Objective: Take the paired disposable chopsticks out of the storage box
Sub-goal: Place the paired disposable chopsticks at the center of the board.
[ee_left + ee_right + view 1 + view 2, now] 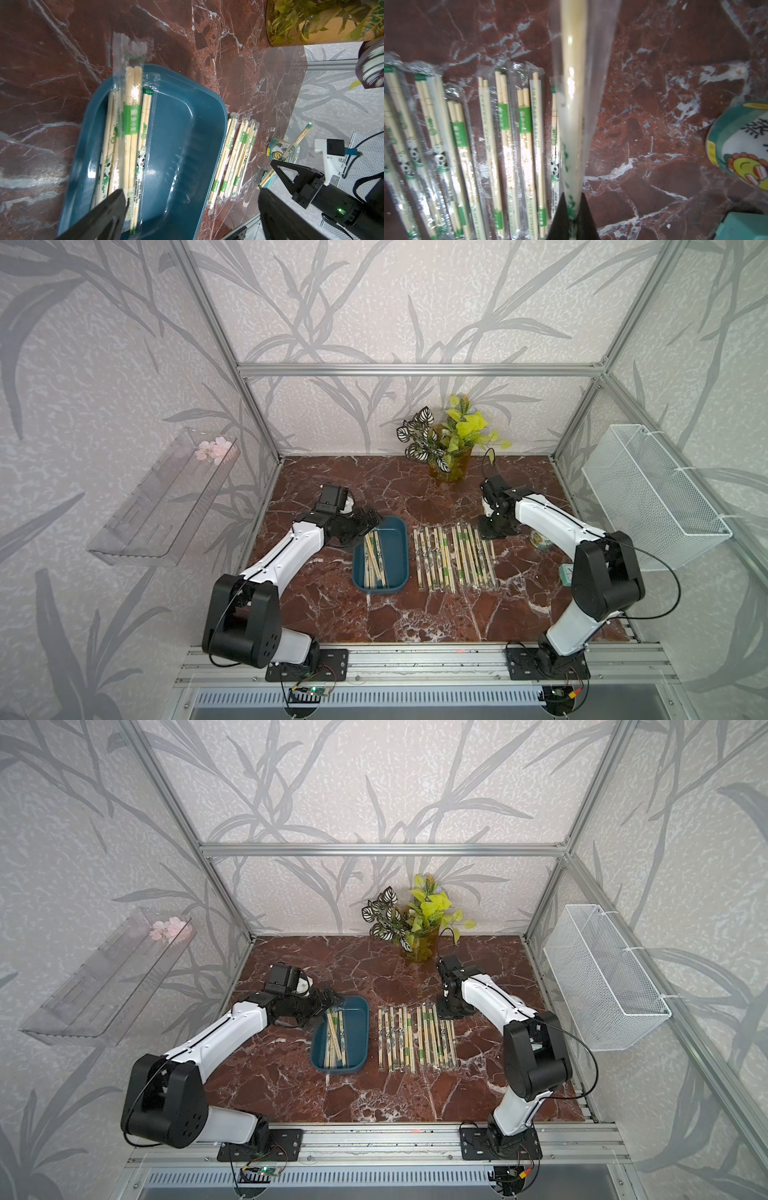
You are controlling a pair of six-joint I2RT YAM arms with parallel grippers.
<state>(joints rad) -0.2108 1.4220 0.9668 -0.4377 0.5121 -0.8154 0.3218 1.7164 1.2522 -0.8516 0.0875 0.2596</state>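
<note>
Right wrist view: wrapped chopstick pair [574, 99] between jaws.

A leafy plant [451, 439] is standing at the far edge of the marble tabletop [415, 614]. A clear shelf [158, 506] is hanging on the left, a wire basket [652, 497] on the right.

We see two matching arms. Left arm [291, 549] and right arm [552, 518] have glossy white links w/ bulky black joint housings, plus a thin black cable along each shell. Shoulder covers show round holes. Left base plate [336, 664] at 7 o'clock and right base plate [517, 664] at 5 o'clock are black w/ screws. Left gripper [193, 190] has matte black wedge fingers. Right wrist housing [332, 199] is black w/ green LED and a white cam bracket [324, 149].
</note>
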